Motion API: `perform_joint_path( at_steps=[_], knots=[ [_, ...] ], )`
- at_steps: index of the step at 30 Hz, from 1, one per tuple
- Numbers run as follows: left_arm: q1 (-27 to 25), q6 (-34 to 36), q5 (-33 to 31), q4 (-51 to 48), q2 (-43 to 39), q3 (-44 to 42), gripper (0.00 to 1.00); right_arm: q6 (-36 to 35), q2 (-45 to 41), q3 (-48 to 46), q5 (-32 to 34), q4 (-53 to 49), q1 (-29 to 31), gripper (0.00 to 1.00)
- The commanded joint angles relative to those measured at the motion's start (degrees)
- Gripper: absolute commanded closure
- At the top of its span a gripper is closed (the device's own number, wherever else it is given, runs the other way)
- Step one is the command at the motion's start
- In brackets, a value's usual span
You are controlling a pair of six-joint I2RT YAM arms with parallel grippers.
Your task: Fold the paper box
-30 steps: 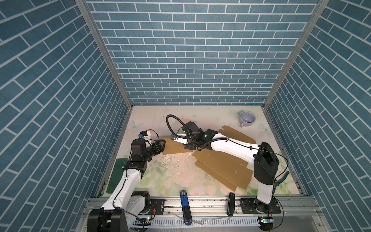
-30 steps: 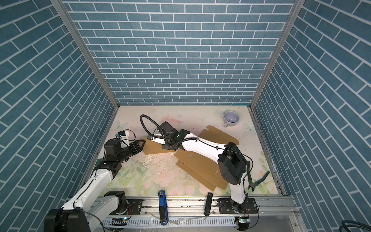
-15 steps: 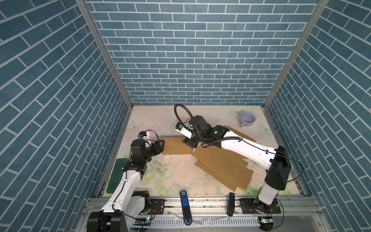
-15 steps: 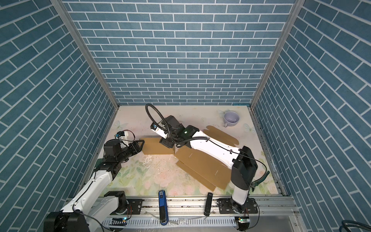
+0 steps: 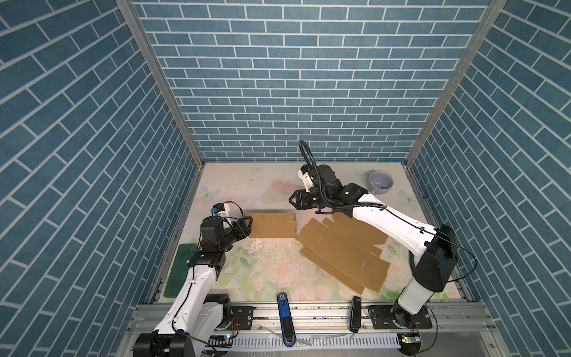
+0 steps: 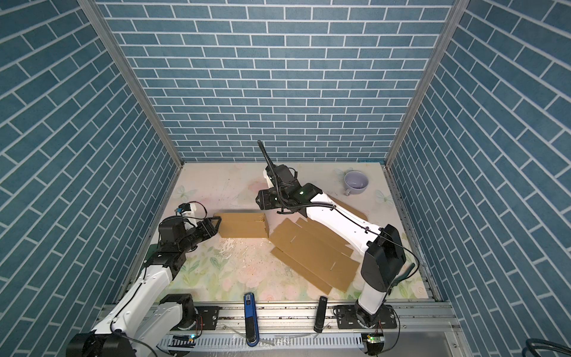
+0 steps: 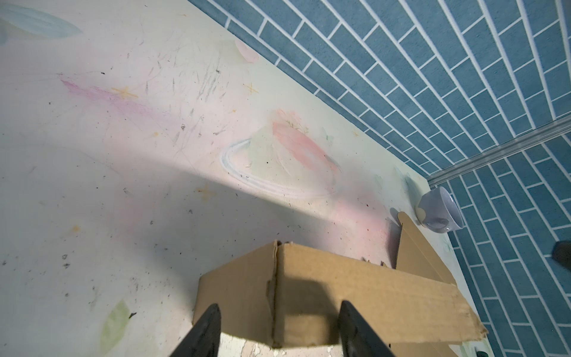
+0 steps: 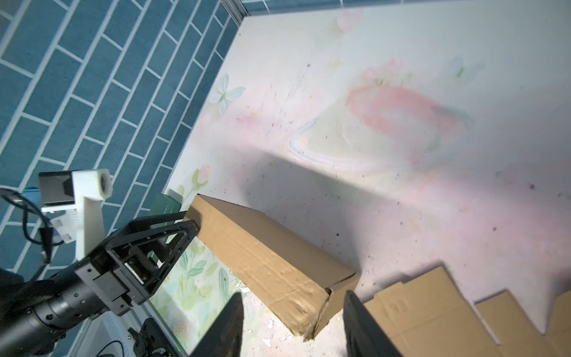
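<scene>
The paper box (image 5: 272,225) (image 6: 244,225) is a long brown cardboard tube lying flat on the table, left of centre in both top views. My left gripper (image 5: 248,223) (image 6: 217,223) sits at its left end, open. In the left wrist view its gripper (image 7: 281,327) straddles a corner of the box (image 7: 340,296), and I see no squeeze on it. My right gripper (image 5: 292,199) (image 6: 258,199) hangs open above and behind the box's right end. In the right wrist view that gripper (image 8: 293,321) has the box end (image 8: 278,272) below it, untouched.
Flat brown cardboard sheets (image 5: 343,253) (image 6: 312,253) lie overlapped to the right of the box, partly under my right arm. A lavender mug (image 5: 380,182) stands at the back right. A green pad (image 5: 180,269) lies at the left edge. A blue tool (image 5: 285,312) and a black tool (image 5: 355,312) rest on the front rail.
My right gripper has let go of the box, lifted and drawn back to the right, with its jaws wider. The box and my left arm have stayed where they were.
</scene>
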Motion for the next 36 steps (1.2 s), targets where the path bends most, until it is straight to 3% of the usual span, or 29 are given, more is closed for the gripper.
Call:
perform_joint_path(
  at_steps=[1, 18, 23, 31, 36],
  knots=[
    [0.25, 1.55, -1.48, -4.52, -0.06, -1.31, 0.39, 10.1, 1.05, -3.54, -2.34, 2.9, 0.18, 0.48],
    [0.16, 1.41, -1.81, -6.75, -2.72, -1.84, 0.39, 15.08, 2.54, -12.31, -7.45, 9.67, 0.25, 0.61],
    [0.08, 1.39, -2.14, -8.95, -4.74, -1.97, 0.39, 13.81, 1.61, -13.42, -7.85, 8.58, 0.84, 0.61],
    [-0.19, 1.29, -2.6, -12.38, -7.8, -2.52, 0.39, 12.14, 1.87, -15.48, -9.22, 10.69, 1.36, 0.76],
    [-0.28, 0.98, -3.11, -16.33, -11.04, -3.02, 0.4, 8.68, 2.23, -16.68, -9.42, 11.19, 2.6, 0.79]
  ],
)
